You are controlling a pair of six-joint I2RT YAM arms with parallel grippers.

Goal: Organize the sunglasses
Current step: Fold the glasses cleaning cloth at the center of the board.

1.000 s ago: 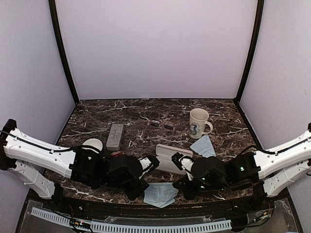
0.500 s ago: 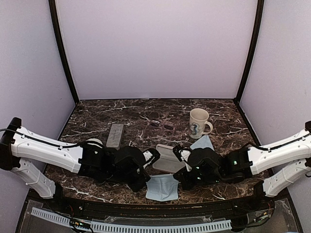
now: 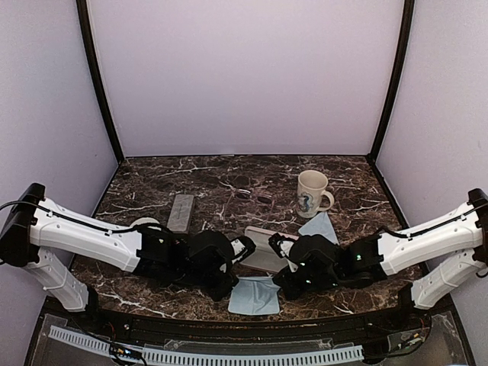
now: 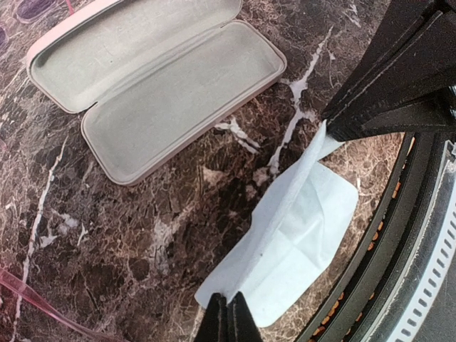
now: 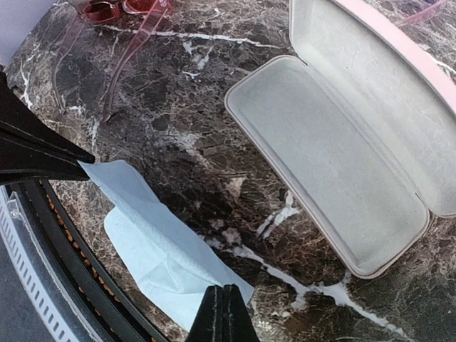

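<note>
At the near edge of the dark marble-patterned table (image 3: 152, 183), the left gripper (image 4: 228, 313) and the right gripper (image 5: 222, 306) are each clamped fully closed on neighbouring corners of a light blue soft cloth (image 4: 299, 221). The cloth spans between them, just in front of the open oblong pink case with grey lining (image 5: 342, 149). Neither gripper holds any sunglasses.

Location of the task items:
- The chunky translucent red-pink sunglasses (image 5: 114, 11) lie on the table beside the case, on the left arm's side and apart from it. The temples are unfolded and extend toward the cloth. Only part of the frame shows in the right wrist view.
- The thin pink-framed sunglasses with dark lenses (image 3: 254, 197) lie further back, between the closed grey oblong case (image 3: 181, 213) and the cream ceramic mug (image 3: 311, 192), touching neither.

Handling, as judged:
- Both pairs are probably light and rigid, with hinged temples that can swing when lifted.
- The lenses are likely smooth, slippery and easily scratched, so avoid clamping them.
- Take the red-pink pair at the bridge or the thick front rim.
- Take the dark-lensed pair at the bridge or a hinge corner, using light force, since the thin frame may bend.
- Release the cloth before either grasp.
</note>
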